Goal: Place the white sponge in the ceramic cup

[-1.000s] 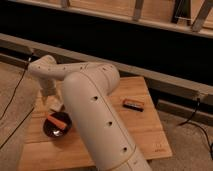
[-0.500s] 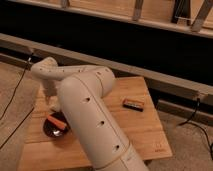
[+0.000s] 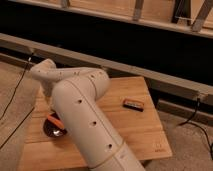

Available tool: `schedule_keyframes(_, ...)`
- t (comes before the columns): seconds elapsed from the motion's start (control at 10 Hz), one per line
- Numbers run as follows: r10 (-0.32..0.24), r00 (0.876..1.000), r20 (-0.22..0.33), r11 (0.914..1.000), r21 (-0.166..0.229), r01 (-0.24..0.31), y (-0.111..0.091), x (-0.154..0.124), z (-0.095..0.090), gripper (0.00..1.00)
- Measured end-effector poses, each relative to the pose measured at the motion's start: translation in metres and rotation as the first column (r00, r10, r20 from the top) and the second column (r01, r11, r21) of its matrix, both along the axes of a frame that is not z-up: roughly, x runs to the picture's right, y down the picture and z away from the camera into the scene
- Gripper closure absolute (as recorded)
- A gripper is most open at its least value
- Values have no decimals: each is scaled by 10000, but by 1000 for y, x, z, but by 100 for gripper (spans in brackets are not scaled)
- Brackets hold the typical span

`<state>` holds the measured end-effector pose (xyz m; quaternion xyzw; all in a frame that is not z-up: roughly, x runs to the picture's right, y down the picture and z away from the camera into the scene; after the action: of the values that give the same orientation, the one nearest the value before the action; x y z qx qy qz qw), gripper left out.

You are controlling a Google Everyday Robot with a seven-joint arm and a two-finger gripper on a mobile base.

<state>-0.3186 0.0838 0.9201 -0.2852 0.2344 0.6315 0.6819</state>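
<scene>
The gripper (image 3: 52, 112), mostly hidden behind the arm (image 3: 85, 115), is hovering just above the cup (image 3: 53, 130) at the table's (image 3: 130, 132) 8 o'clock; whether it is spread or pinching cannot be told. Where the sponge is lying cannot be made out.

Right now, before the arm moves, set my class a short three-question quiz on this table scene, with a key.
1. Where on the light wooden table does the round dark glossy ceramic cup stand? A near its left edge; B near its right edge; C at its centre.
2. True or false: the small black-and-orange flat bar lies on the wood, apart from the cup.
3. Fill in: the gripper, largely hidden by the white arm, is at the table's ____ side.
Key: 1 A; 2 true; 3 left.
</scene>
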Motion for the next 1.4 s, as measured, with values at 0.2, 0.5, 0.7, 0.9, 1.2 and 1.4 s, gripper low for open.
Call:
schedule_keyframes(0.2,516,9975,-484,9986,121,-511,-5,0,1,35)
schedule_keyframes(0.5,871,9902,-1091,9958,372,-835,-15,9,-2,35)
schedule_keyframes(0.7,873,9867,-1370,9957,425,-822,-17,17,-4,35)
schedule_keyframes(0.9,867,9818,-1690,9958,437,-805,-18,26,-6,35)
schedule_keyframes(1.2,870,9737,-2107,9958,464,-789,-18,38,-8,35)
schedule_keyframes(1.4,884,9673,-2376,9957,493,-789,-19,45,-9,35)
